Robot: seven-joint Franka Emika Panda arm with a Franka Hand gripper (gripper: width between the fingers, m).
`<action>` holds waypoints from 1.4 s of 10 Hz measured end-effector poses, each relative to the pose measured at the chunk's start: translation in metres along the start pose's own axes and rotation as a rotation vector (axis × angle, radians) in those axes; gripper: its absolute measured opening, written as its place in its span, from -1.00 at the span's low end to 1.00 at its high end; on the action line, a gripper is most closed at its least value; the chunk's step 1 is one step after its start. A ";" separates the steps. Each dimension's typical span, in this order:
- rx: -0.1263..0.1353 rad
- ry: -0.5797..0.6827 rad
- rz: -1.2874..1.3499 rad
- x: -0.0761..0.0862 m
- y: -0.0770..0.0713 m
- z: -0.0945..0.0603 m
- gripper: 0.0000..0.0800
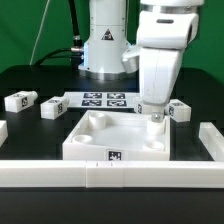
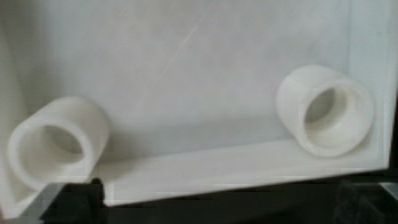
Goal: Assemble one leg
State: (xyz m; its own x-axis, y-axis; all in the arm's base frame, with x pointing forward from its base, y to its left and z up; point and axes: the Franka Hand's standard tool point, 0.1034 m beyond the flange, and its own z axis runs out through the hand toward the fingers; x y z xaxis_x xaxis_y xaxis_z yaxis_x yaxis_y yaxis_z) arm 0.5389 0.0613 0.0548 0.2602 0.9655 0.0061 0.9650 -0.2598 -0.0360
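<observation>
Hangs with gripper point(image 1: 153, 116) spread at the far corner of the panel point(image 1: 95, 150), nearest leg point(image 1: 179, 109) lying flat just beside, toward the exterior view's right.

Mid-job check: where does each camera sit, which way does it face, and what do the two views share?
Exterior view: off the arm, facing the robot's base across the table; shows the arm, the gripper low over a corner of the white panel, loose legs and the marker board.
Wrist view: on the wrist, looking down close at the panel's round sockets; of the robot, only dark fingers show.
Shared: the white panel and the fingers.
</observation>
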 end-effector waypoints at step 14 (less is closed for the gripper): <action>0.057 0.002 -0.015 -0.039 -0.041 0.048 -0.29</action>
State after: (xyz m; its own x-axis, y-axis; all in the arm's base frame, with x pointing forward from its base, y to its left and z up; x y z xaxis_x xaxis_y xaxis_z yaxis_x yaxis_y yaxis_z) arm 0.4871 0.0350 0.0078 0.2459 0.9693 0.0089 0.9653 -0.2441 -0.0924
